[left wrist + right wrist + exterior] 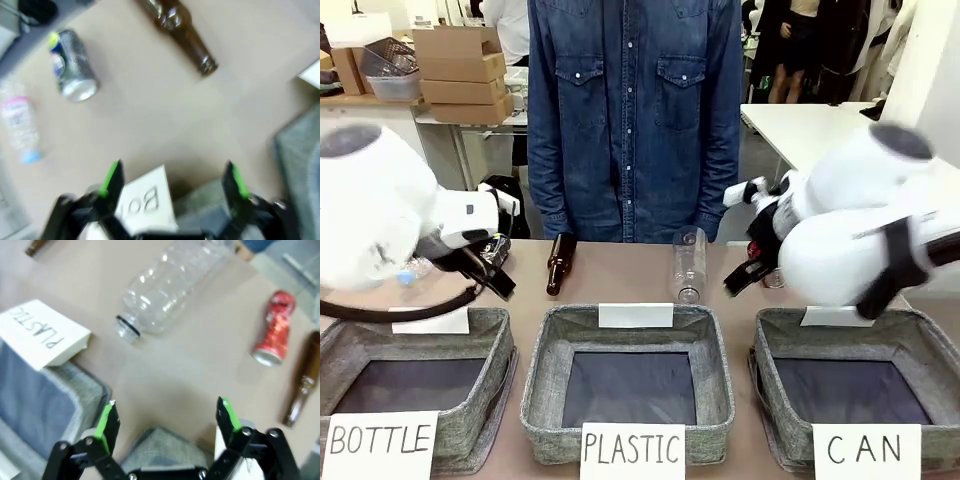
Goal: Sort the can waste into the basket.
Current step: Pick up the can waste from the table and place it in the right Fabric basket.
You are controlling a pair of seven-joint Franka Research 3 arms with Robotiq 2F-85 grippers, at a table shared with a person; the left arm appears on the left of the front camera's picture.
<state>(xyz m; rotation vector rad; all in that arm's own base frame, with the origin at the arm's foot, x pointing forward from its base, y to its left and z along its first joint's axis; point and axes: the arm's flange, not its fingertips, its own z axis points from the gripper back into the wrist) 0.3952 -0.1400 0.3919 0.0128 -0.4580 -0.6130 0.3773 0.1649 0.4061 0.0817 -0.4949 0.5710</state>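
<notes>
Your left gripper (173, 170) is hanging released above the table (150, 115), blue can (72, 65) lying ahead; your right gripper (166, 407) is gaping empty too, red can (274, 335) lying beyond it, outside the CAN basket (920, 350).

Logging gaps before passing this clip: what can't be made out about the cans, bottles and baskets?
1. Left wrist view: blur smears the blue can; its print is unreadable.
2. Same view: the left gripper covers part of the card; only "BO" reads.
3. Right wrist view: the brown bottle runs off the right edge.
4. Front view: the right arm hides the table behind the CAN basket.
</notes>
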